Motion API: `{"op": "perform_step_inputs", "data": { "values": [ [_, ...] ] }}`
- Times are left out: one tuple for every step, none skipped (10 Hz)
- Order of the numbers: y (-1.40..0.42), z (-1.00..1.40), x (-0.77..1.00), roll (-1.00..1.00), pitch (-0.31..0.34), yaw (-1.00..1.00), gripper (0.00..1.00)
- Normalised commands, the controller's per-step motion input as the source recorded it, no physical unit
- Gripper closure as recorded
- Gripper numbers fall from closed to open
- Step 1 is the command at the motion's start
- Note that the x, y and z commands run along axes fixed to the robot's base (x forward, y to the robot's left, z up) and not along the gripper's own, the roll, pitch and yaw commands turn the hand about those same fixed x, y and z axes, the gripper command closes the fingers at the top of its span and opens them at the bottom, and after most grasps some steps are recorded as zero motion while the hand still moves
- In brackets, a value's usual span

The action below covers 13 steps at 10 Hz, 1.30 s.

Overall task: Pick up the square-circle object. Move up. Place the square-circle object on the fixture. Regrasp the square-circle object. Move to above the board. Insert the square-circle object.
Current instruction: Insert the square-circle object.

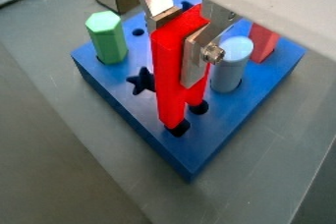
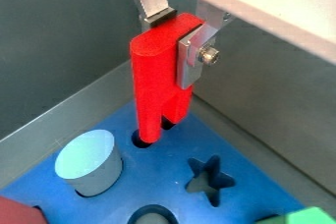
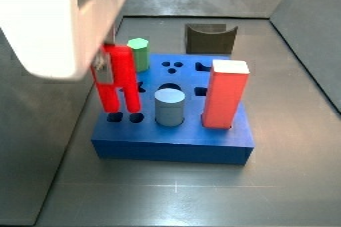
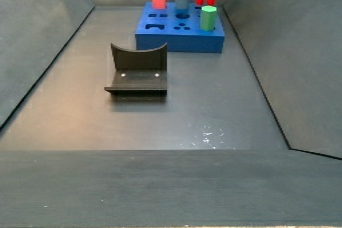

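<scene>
The hand [image 2: 184, 56] pinches the square-circle object [image 2: 160, 81], its tips just above holes in the board [image 1: 210, 149] (final insertion step). Release remains.

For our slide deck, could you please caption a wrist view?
Gripper lowers the square-circle object into holes of the board.

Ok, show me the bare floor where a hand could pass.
Bare floor runs from the fixture toward the camera. Crowded: the board, with the gripper holding the square-circle object just above its holes, beside other pegs.
</scene>
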Motion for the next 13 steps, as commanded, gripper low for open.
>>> {"op": "perform_step_inputs", "data": {
  "values": [
    [-0.09, -0.07, 0.0, -0.02, -0.004, 0.0, 1.0],
    [-0.37, -0.44, 0.0, 0.0, 0.0, 0.03, 1.0],
    [-0.43, -0.45, -0.01, 0.0, 0.0, 0.1, 1.0],
    [-0.18, -0.16, 0.0, 0.0, 0.0, 0.06, 1.0],
    [0.0, 0.0, 0.0, 0.0, 0.0, -0.01, 1.0],
    [0.25, 0.12, 0.3, -0.15, 0.02, -0.13, 1.0],
    [0.32, 0.14, 0.22, -0.18, 0.0, -0.05, 1.0],
    [0.14, 0.02, 0.15, -0.11, 0.0, 0.0, 1.0],
    [0.0, 0.0, 0.05, 0.0, 0.0, -0.01, 1.0],
    [0.0, -0.09, -0.01, 0.0, 0.0, 0.0, 1.0],
    [0.0, -0.05, 0.0, 0.0, 0.0, 0.03, 1.0],
    [0.0, -0.02, 0.0, 0.0, 0.0, 0.0, 1.0],
    [0.0, -0.35, -0.02, 0.01, 0.0, 0.0, 1.0]
  ]
}}
